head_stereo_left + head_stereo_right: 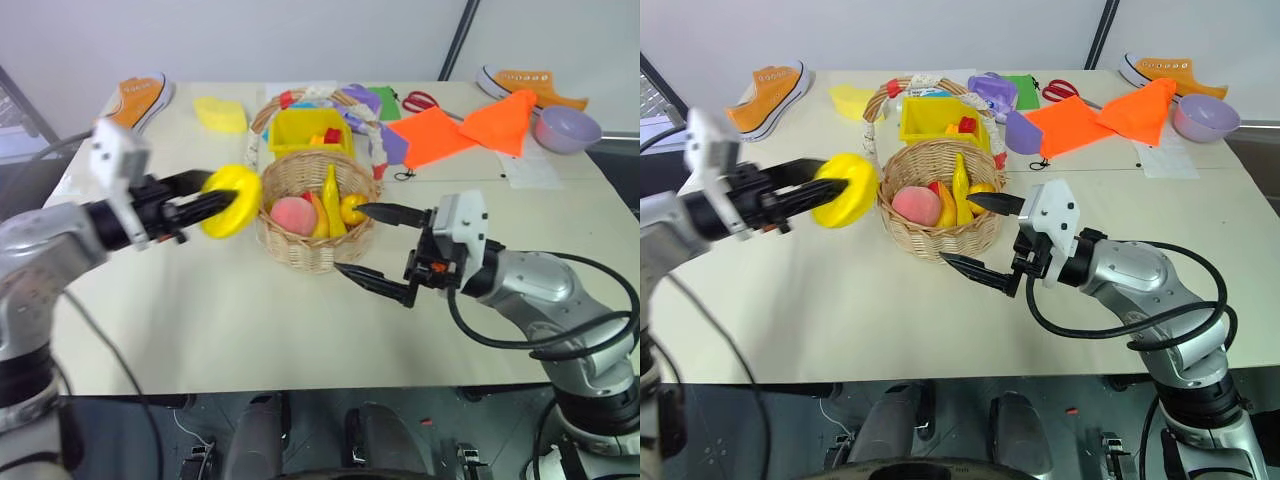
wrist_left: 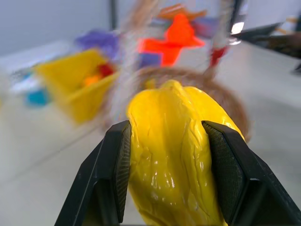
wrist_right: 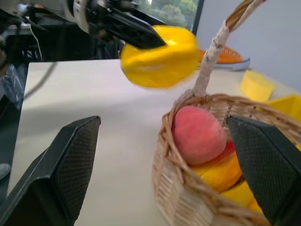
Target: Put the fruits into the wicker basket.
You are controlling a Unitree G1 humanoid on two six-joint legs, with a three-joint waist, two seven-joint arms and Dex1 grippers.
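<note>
Holding the bright yellow ridged oval fruit (image 1: 232, 200) clear of the table, the left gripper (image 1: 222, 203) had both black fingers clamped on its sides, just left of the round tan woven wicker basket (image 1: 316, 248). That basket stood near the middle of the pale table (image 1: 230, 320), its white-wrapped arched handle (image 1: 262, 112) rising over it.

Count inside the basket, as far as could be seen: one pink-red peach (image 1: 292, 213), one upright yellow banana (image 1: 331, 197), one small yellow lemon-like fruit (image 1: 351, 208), and one orange-yellow piece (image 3: 217, 172) under the peach. That made four fruits seen in the basket and one in the gripper.

Right gripper (image 1: 372, 247) rested at the basket's right side, jaws spread wide and empty, one finger by the rim and one nearer the base.

Far side of table: one square yellow plastic bin (image 1: 308, 131) directly behind the basket, two orange sneakers (image 1: 142, 97) at the far left and far right corners, one lilac bowl (image 1: 567, 128), two orange cloths (image 1: 470, 127), one yellow sponge-like block (image 1: 220, 114), one pair of red-handled scissors (image 1: 421, 101).
</note>
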